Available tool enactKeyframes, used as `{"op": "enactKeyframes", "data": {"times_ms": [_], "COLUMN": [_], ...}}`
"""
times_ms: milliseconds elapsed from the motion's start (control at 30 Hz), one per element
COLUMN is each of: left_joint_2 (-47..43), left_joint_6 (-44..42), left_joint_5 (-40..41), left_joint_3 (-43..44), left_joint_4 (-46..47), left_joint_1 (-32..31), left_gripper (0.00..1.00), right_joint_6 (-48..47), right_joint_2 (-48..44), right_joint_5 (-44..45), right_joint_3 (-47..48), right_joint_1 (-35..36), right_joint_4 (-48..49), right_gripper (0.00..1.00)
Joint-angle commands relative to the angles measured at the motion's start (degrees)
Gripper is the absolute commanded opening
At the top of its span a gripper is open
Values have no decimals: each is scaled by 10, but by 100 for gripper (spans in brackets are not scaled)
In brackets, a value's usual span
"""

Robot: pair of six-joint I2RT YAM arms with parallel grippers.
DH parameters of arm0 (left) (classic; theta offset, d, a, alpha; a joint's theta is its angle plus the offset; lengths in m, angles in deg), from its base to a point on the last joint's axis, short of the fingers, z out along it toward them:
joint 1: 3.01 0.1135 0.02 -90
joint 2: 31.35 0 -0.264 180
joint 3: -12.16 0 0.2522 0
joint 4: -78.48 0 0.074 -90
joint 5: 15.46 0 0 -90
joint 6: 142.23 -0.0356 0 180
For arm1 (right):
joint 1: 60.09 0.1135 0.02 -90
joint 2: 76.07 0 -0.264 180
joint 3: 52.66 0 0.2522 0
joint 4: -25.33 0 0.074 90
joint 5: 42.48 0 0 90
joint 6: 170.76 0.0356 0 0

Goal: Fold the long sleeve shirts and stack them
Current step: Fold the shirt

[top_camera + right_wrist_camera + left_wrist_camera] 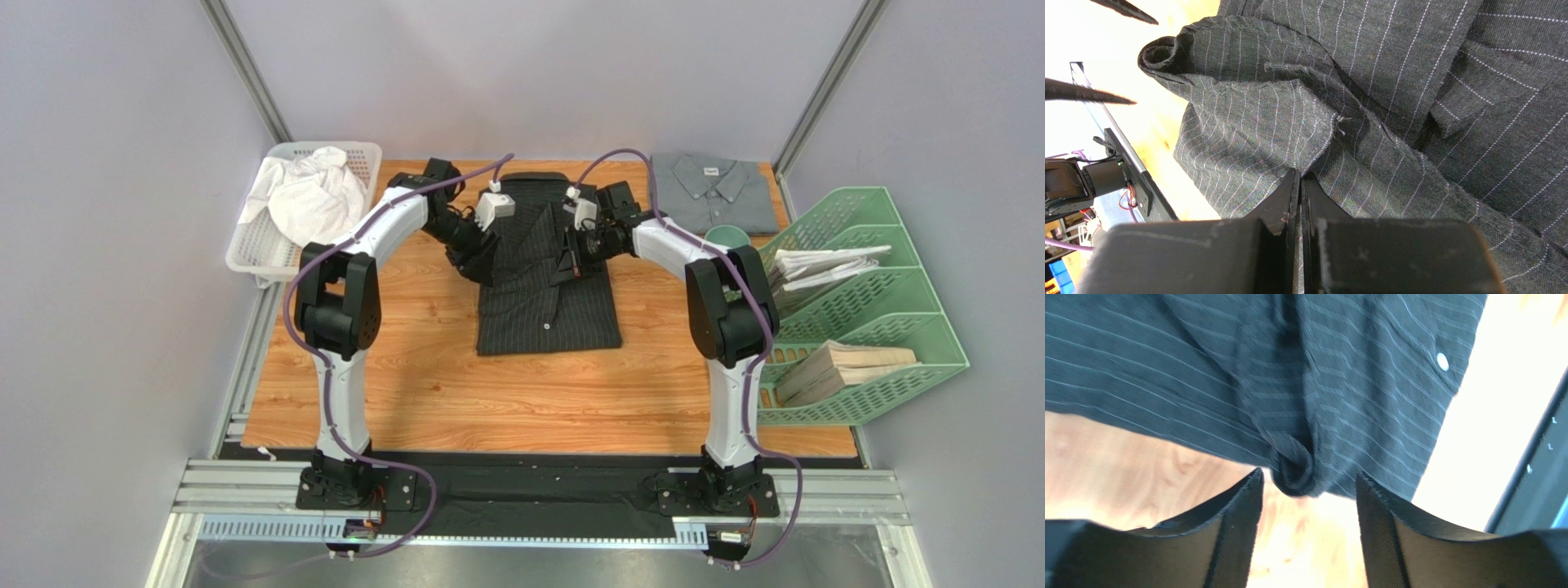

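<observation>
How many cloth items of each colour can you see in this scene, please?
Black pinstriped shirt: 1
Grey shirt: 1
White crumpled cloth, in the basket: 1
Total: 3

Pale grey walls enclose a wooden table.

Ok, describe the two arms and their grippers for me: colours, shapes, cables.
Both the left arm and right arm have white curved shells with bulky black joint housings. A purple cable loops along each, with a small white camera block at each wrist. The left gripper and right gripper have matte black wedge-shaped fingers tapering to the tips.
</observation>
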Motion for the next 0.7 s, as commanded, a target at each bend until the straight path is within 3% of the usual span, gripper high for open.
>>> {"op": "enactKeyframes", "data": {"times_ms": [0,133,233,267,300,400,667], "left_joint_2": [-15,22,44,48,50,43,34], "left_joint_6": [-31,-1,9,12,15,37,89], "left_joint_5": [-14,1,-1,-4,-5,-4,79], "left_joint_3": [5,22,43,49,55,56,36], "left_joint_4": [-63,-47,-35,-33,-30,5,109], "left_joint_1": [3,2,1,1,1,2,3], "left_gripper": [67,65,51,45,29,0,0], "right_joint_6": [-4,-5,-6,-6,-7,-7,-13], "right_joint_2": [6,9,9,9,9,6,20], "right_joint_5": [0,-2,-3,-3,-4,-12,20], "right_joint_3": [22,25,26,26,27,30,45], "right_joint_1": [-3,-3,-3,-3,-3,-3,-10], "right_joint_4": [2,0,-2,-4,-4,-6,-6], "right_gripper": [0,0,0,0,0,0,0]}}
